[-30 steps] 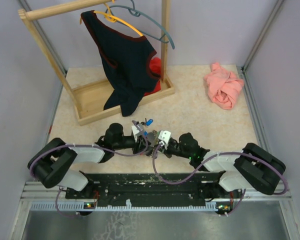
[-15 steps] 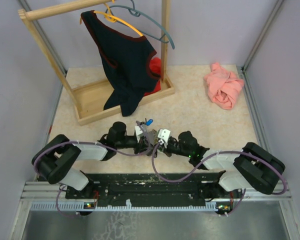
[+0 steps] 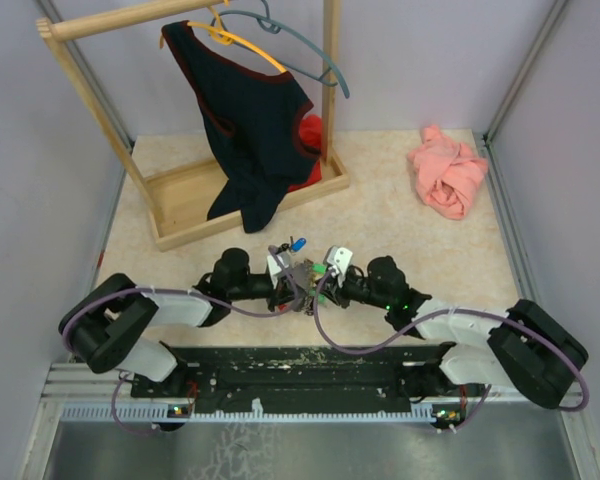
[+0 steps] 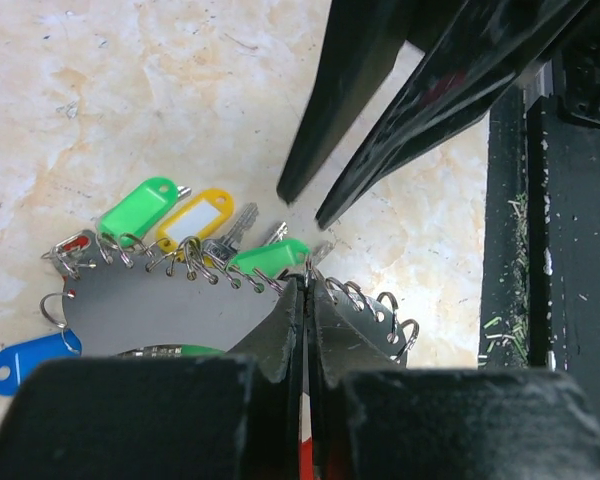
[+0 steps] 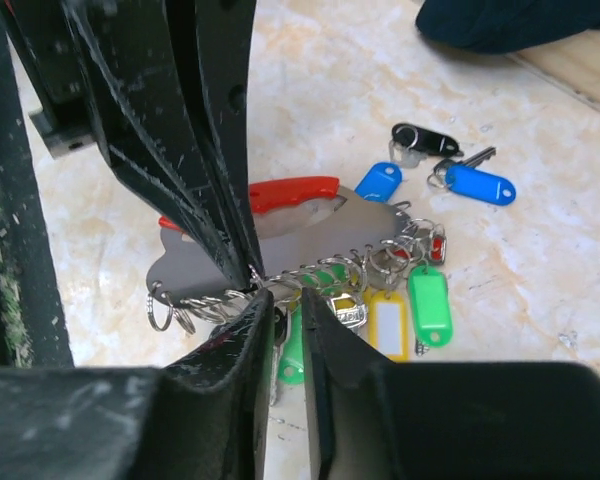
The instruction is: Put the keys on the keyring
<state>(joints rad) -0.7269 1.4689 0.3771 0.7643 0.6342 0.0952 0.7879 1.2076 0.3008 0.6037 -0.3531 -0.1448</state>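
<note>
keys [image 5: 480,185]: two blue-tagged, two green-tagged, one yellow-tagged, one black-tagged, clustered at one grey ring plate [image 4: 160,310] on worktop [image 4: 180,80] | left tool [image 4: 305,292]: clenched at plate's ring row | right tool [image 5: 285,312]: slightly parted, released, just beside same row

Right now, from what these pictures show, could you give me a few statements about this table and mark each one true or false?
1. A dark garment hangs on the wooden rack. True.
2. The pink cloth lies between the two arms. False: it sits at the far right of the table, well away from them.
3. The left tool is pinched shut. True.
4. Every key tag is blue. False: a green tag, a yellow tag and a black tag also show.
5. The tools work at opposite ends of the table. False: the right tool meets the left one over the grey holder.
</note>
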